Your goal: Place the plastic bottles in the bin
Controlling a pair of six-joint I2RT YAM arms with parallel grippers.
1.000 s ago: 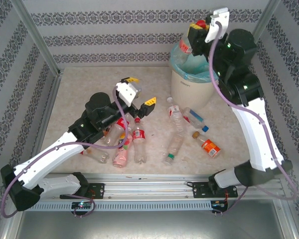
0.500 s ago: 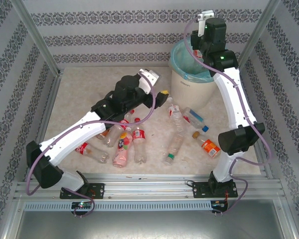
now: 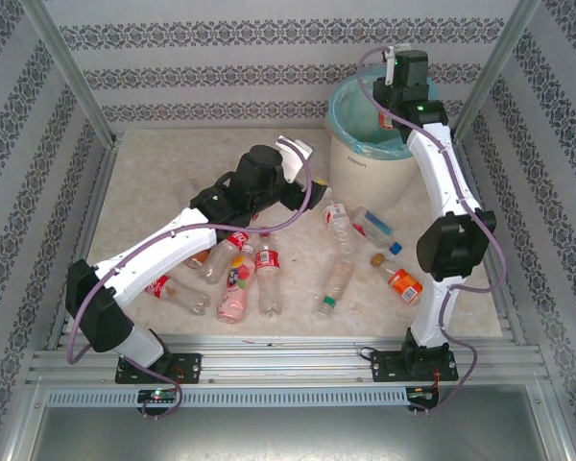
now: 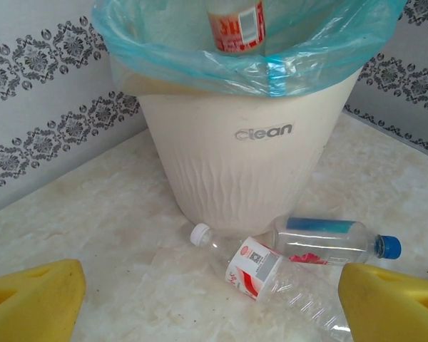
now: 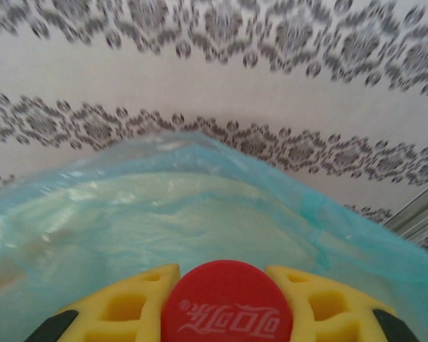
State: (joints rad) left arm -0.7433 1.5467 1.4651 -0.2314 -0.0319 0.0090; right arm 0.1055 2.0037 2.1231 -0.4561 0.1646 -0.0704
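Note:
The off-white bin (image 3: pixel 365 163) with its turquoise bag stands at the back right. My right gripper (image 3: pixel 394 96) hangs over its mouth, shut on a red-capped plastic bottle (image 5: pixel 227 303), yellow fingers (image 5: pixel 121 310) on either side of the cap. That bottle's red label (image 4: pixel 235 25) dangles inside the bag. My left gripper (image 4: pixel 214 313) is open and high over the table just in front of the bin (image 4: pixel 250 164). Below its wide-apart fingertips (image 4: pixel 36 299) lies a clear white-capped bottle (image 4: pixel 260 267), with a blue-capped one (image 4: pixel 328 239) behind it.
Several more bottles lie on the table: a cluster with a pink one (image 3: pixel 235 279) under my left arm, clear ones (image 3: pixel 334 283) in the middle, and an orange one (image 3: pixel 403 285) by my right arm. Patterned walls and metal posts close in the table.
My left arm has reached forward and right, high in front of the bin. My right gripper has swung over the bin's mouth with its bottle and come lower.

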